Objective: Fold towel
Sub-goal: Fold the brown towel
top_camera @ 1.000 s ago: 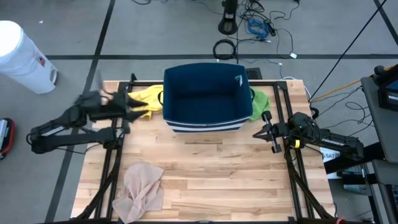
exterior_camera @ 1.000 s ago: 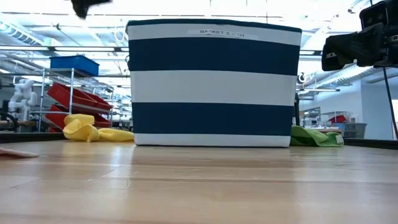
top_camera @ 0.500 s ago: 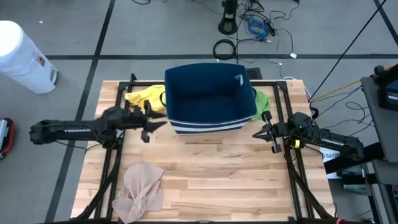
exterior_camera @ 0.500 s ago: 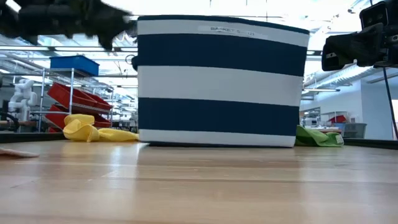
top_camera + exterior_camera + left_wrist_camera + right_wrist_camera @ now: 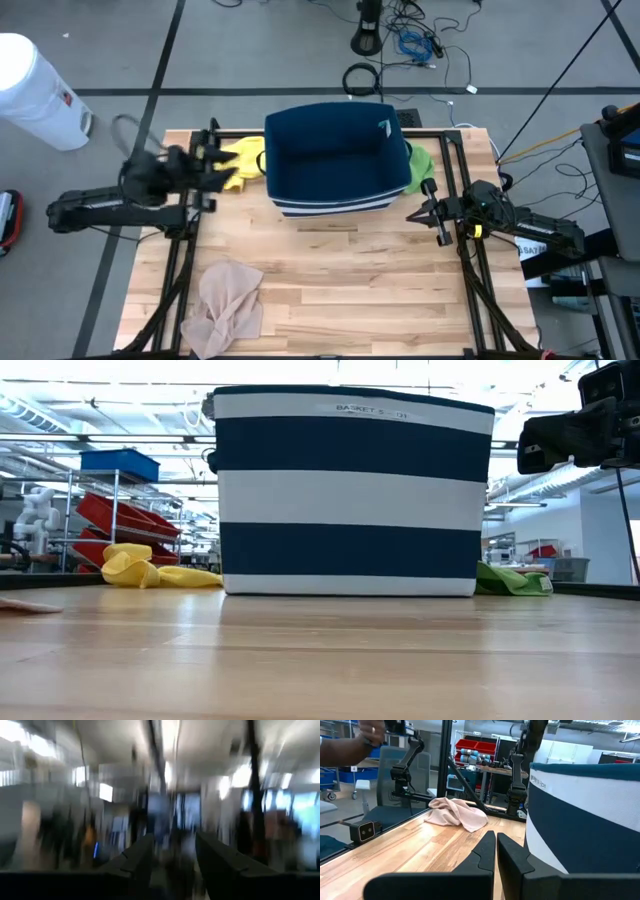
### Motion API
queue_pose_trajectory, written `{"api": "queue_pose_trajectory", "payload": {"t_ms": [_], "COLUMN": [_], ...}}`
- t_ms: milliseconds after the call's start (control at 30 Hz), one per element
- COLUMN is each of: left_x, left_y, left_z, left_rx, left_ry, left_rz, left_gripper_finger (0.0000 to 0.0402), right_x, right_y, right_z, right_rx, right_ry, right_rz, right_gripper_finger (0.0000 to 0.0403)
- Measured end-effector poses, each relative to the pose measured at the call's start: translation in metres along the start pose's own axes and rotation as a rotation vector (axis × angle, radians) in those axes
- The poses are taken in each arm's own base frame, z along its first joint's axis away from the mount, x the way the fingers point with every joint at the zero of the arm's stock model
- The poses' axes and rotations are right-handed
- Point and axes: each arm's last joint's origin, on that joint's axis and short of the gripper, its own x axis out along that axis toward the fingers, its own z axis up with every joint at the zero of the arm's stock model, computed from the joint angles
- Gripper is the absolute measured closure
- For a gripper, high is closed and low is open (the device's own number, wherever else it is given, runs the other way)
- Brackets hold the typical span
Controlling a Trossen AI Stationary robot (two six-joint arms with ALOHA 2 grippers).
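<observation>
The pink towel [image 5: 228, 300] lies crumpled at the lower left of the worktop [image 5: 350, 290]. It looks soft and floppy (I'd pinch a corner). My left tool [image 5: 212, 168] hangs part open and empty, upper left. My right tool [image 5: 428, 212] is closed, empty.

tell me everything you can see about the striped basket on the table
The basket is a soft-sided fabric bin, rectangular, with broad navy and white bands around its walls and a small printed label near the top rim. It stands upright and open-topped at the far middle of the wooden table; its dark inside shows no contents from above. A yellow cloth lies against its left side and a green cloth against its right. Neither pincer touches it.
</observation>
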Motion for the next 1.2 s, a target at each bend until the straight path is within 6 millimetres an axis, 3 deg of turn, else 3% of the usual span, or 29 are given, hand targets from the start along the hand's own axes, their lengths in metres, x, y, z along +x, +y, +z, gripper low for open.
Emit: {"api": "queue_pose_trajectory", "payload": {"t_ms": [167,333,467,600,733,933,1067,1200], "left_x": [-0.003,-0.018,-0.022,-0.022,-0.025,-0.016,0.002,0.029], "left_y": [0.003,0.000,-0.007,-0.014,-0.015,-0.015,-0.020,-0.020], "left_z": [-0.026,-0.074,-0.114,-0.137,-0.133,-0.084,-0.050,-0.025], "left_rx": [-0.036,-0.144,-0.183,-0.178,-0.159,-0.020,0.037,0.011], "left_ry": [0.589,0.884,0.802,0.432,0.061,-0.349,-0.436,-0.254], "left_rz": [0.111,0.159,0.124,0.040,0.027,-0.016,-0.109,-0.156], "left_gripper_finger": [0.0248,0.0248,0.0248,0.0248,0.0248,0.0248,0.0248,0.0248], "right_x": [0.000,0.000,0.000,0.000,0.000,0.000,0.000,0.000], "right_y": [0.000,0.000,0.000,0.000,0.000,0.000,-0.001,-0.001], "right_z": [0.000,0.000,0.000,0.000,0.000,0.001,0.001,0.001], "right_rx": [0.000,-0.004,-0.004,-0.004,-0.004,-0.008,-0.006,-0.003], "right_ry": [0.000,0.000,0.000,-0.001,-0.001,-0.008,-0.006,-0.003], "right_rz": [0.000,0.000,0.000,0.000,0.000,-0.001,-0.020,-0.048], "right_gripper_finger": [0.0397,0.0397,0.0397,0.0397,0.0397,0.0397,0.0397,0.0397]}}
